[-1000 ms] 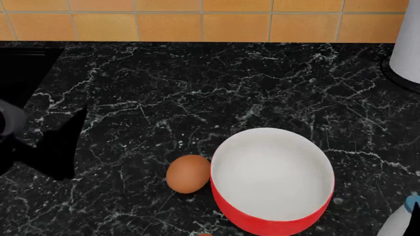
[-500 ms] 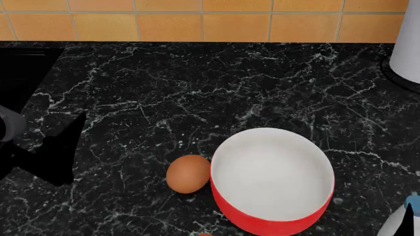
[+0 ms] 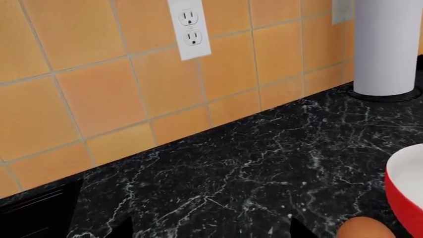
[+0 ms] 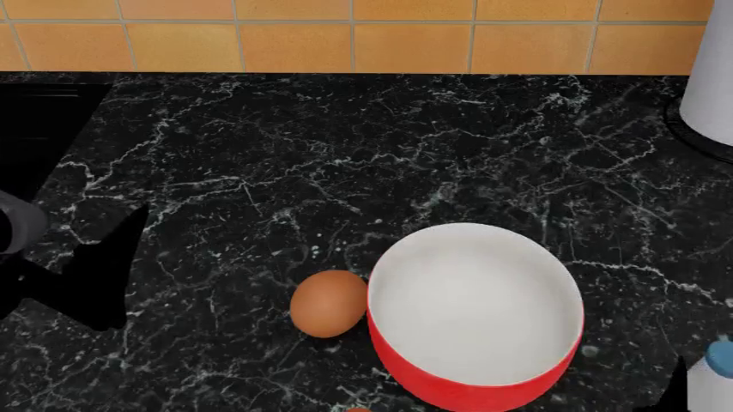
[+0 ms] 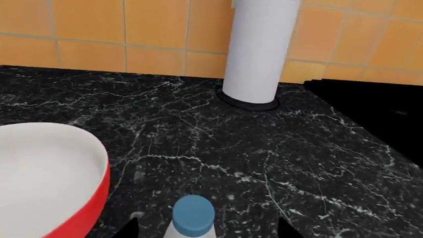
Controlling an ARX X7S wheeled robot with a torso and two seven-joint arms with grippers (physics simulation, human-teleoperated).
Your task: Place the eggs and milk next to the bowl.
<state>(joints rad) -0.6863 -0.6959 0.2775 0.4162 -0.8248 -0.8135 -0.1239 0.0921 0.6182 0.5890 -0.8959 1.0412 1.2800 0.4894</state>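
The red bowl [image 4: 475, 378] with its white inside stands on the black marble counter. One brown egg [image 4: 329, 302] lies against the bowl's left side. A sliver of a second egg [image 4: 357, 409] shows at the bottom edge. The milk [image 4: 712, 382], white with a blue cap, stands at the bottom right, to the right of the bowl. In the right wrist view my right gripper [image 5: 210, 230] is open, its fingertips [image 5: 132, 229] wide on both sides of the milk [image 5: 193, 214], not touching it. My left gripper [image 3: 211, 231] is open and empty, with the egg [image 3: 363, 229] and bowl [image 3: 404, 191] off to one side.
A tall white cylinder [image 4: 716, 69] on a black base stands at the back right, against the orange tiled wall. A wall outlet [image 3: 189, 25] shows in the left wrist view. My left arm [image 4: 14, 225] hangs at the counter's left edge, beside a black recess [image 4: 46, 120].
The dark finger that crossed the milk's right side has cleared it, so the cap shows in full. My left arm has drifted slightly down. Bowl and eggs have not moved.
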